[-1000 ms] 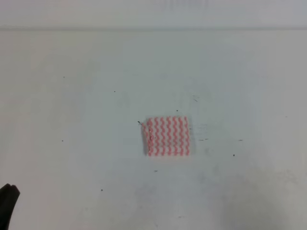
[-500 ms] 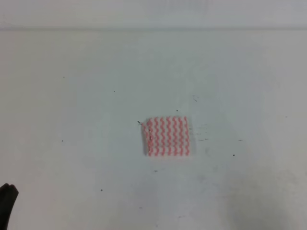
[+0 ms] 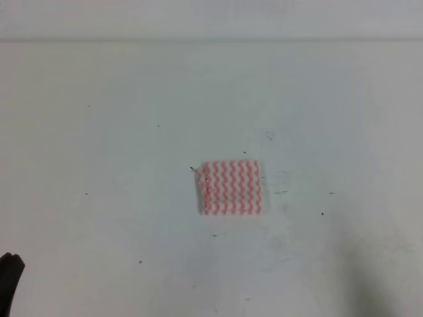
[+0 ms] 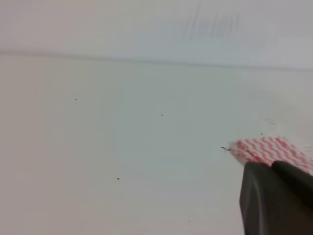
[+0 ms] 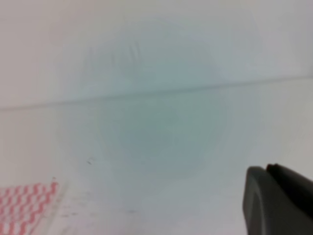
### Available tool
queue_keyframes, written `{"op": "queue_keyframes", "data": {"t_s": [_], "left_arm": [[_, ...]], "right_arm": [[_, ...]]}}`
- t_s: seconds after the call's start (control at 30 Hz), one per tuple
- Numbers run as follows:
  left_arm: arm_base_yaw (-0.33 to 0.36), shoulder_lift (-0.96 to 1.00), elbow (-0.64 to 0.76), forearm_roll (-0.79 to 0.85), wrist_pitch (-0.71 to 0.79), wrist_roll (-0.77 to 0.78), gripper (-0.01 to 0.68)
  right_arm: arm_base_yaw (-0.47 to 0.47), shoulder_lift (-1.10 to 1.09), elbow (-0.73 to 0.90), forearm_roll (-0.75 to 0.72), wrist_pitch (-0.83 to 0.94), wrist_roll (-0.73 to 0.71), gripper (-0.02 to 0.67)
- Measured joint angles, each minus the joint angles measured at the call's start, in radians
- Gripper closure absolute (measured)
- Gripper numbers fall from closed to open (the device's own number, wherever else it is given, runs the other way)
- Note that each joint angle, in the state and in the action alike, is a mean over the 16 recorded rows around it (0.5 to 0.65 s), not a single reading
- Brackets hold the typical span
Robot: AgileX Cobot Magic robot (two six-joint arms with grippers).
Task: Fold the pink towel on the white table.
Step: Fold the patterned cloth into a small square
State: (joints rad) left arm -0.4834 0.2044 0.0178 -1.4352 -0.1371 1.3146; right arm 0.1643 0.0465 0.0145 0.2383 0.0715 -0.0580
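Note:
The pink towel [image 3: 230, 187] lies folded into a small, nearly square pad near the middle of the white table [image 3: 119, 152], and nothing touches it. Only a dark tip of my left gripper [image 3: 9, 269] shows at the bottom-left corner, far from the towel. In the left wrist view the left gripper [image 4: 271, 165] appears shut, its two dark fingers pressed together in front of the towel [image 4: 271, 149]. The right wrist view has the right gripper [image 5: 267, 169] also closed and empty, with the towel's corner [image 5: 24, 205] far off at lower left. The right gripper is outside the high view.
Small dark specks and scuffs [image 3: 281, 192] dot the table around the towel. The table's far edge [image 3: 211, 39] runs along the top of the high view.
The left gripper's tip has drawn slightly out at the bottom-left corner. The towel has not moved.

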Motion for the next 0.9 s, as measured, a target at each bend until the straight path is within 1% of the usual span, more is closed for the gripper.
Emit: {"op": "queue_keyframes", "data": {"t_s": [0.13, 0.2, 0.53, 0.9], "left_arm": [[0.000, -0.001, 0.000, 0.000, -0.001, 0.000, 0.677], [0.000, -0.002, -0.001, -0.001, -0.001, 0.000, 0.678], [0.000, 0.000, 0.001, 0.001, -0.006, -0.001, 0.677], [0.000, 0.005, 0.007, 0.004, -0.009, -0.001, 0.677]], "right_arm": [[-0.072, -0.030, 0.003, -0.033, 0.057, 0.000, 0.667], [-0.091, -0.045, 0.003, -0.050, 0.091, 0.000, 0.667], [-0.100, -0.076, 0.006, -0.109, 0.190, 0.002, 0.667], [-0.101, -0.079, 0.012, -0.120, 0.199, 0.002, 0.667]]}}
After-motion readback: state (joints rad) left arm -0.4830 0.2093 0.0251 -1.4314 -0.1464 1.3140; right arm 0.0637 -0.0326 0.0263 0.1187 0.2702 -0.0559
